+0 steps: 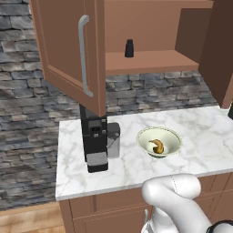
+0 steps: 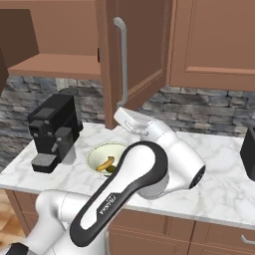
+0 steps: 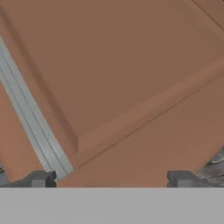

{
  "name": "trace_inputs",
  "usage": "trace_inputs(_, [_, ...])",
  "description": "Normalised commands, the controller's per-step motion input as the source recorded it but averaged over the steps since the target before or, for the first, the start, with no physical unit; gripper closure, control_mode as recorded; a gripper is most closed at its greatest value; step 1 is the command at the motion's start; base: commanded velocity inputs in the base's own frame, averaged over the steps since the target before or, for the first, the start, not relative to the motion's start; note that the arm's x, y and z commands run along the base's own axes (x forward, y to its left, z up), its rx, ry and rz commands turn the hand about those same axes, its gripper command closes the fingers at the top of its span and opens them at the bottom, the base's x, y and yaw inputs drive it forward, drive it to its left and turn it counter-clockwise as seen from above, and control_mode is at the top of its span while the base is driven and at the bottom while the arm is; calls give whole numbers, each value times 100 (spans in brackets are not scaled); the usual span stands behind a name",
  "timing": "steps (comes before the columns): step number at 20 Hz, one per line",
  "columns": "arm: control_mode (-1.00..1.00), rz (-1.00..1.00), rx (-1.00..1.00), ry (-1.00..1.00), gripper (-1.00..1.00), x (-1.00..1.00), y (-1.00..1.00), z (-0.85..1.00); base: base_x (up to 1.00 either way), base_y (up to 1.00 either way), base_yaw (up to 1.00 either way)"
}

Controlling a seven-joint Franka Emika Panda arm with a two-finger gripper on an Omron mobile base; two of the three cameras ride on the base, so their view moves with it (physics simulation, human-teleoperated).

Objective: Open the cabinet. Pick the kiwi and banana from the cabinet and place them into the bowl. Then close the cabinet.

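The cabinet (image 1: pixel 150 32) hangs above the hand, both doors swung wide and its shelf bare of fruit, with a small black bottle (image 1: pixel 129 48) left on it. One door (image 3: pixel 122 78) stands right in front of the hand, its panelled face close up and its silver bar handle (image 3: pixel 30 118) off to one side of the fingers. The gripper (image 3: pixel 111 180) is spread fully open and holds nothing, its two dark tips apart near the door's lower part. Below and behind the hand sits the bowl (image 1: pixel 172 136) on the marble counter (image 1: pixel 91 173), just beside the black coffee machine (image 1: pixel 95 141). The banana (image 1: pixel 157 145) lies inside the bowl; the kiwi I cannot make out for certain. Judging by this, the fruit step looks done and closing is in hand. The next move calls for pressing this door round until it shuts, then the other.
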Motion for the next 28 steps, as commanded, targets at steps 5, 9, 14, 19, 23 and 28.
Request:
trace_inputs(5, [-100,0,0,0,-100,51,35,12,0,0,0])
trace_inputs(9, [-100,0,0,0,-100,56,27,10,0,0,0])
trace_inputs(14, [-100,0,0,0,-100,58,16,10,0,0,0])
trace_inputs(19, [-100,1,0,0,-100,55,4,3,0,0,0])
trace_inputs(23, [-100,0,0,0,-100,49,0,5,0,0,0])
trace_inputs(28, [-100,0,0,0,-100,59,0,0,0,0,0])
